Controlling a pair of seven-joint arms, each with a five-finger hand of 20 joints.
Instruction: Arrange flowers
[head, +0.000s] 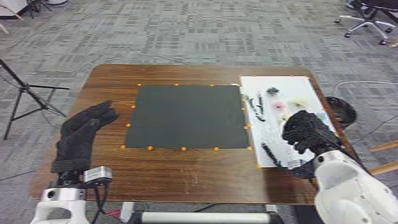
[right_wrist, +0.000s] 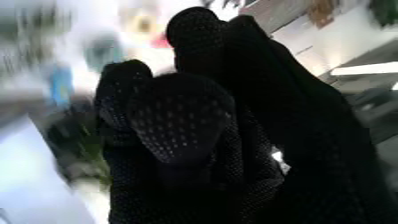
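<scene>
While the flowers are lying on the white sheet (head: 275, 138) at the right side of the bench (head: 182, 172), the arranging is appearing, as far as one can judge, to be at its very start. A dark teal bloom (head: 273, 91) is sitting toward the sheet's far end, a pink bloom (head: 279, 105) is resting nearer, and a cream bloom (head: 298, 102) is lying just beside the pink one. Slim dark pieces (head: 260, 107) are running along the sheet's left edge, and another dark strip (head: 271, 154) is lying closer to the robot; what these are, the pictures are not making clear. The dark mat (head: 187, 117) is occupying the middle, with orange markers (head: 184, 148) bordering it, and no flower is standing in any arrangement.

The right robot hand (head: 306, 132) is hanging at the sheet's right part, just on the near side of the blooms; whether it is gripping anything, I cannot tell. The left robot hand (head: 82, 127) is waiting at the bench's left side, loosely spread and holding nothing. Choosing, lifting and placing the blooms are all seeming to be left to do.
</scene>
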